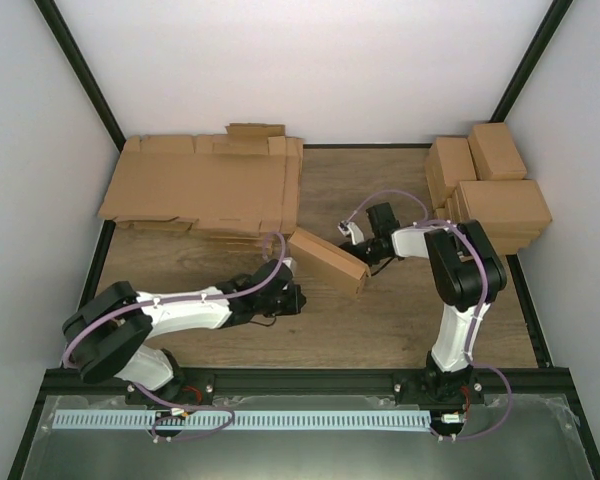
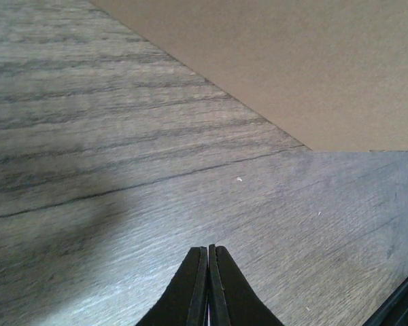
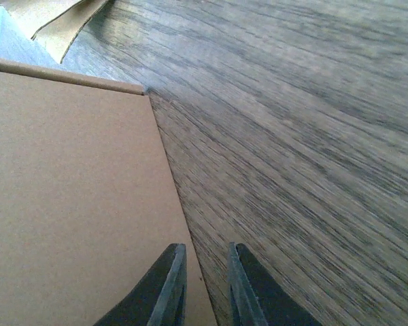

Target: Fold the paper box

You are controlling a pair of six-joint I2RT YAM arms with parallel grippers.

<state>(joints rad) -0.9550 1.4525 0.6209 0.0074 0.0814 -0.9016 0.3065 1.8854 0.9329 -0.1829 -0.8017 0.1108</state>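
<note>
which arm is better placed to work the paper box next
Right, I'd judge: the right hand is slightly parted at the edge of the paper box, so it could close on or push that side. The left hand is shut, with table showing between it and the box.

A wooden table point(image 1: 400, 320) with grey-brown grain fills the middle of the space. Plain white walls close it in at the back point(image 1: 310, 60), left point(image 1: 30, 180) and right point(image 1: 580, 150), joined by slanting black posts point(image 1: 83, 75). A black rail point(image 1: 310, 380) edges the near side, then a grey metal sheet point(image 1: 310, 455) carrying a white slotted strip point(image 1: 300, 420). The light is soft and even.
</note>
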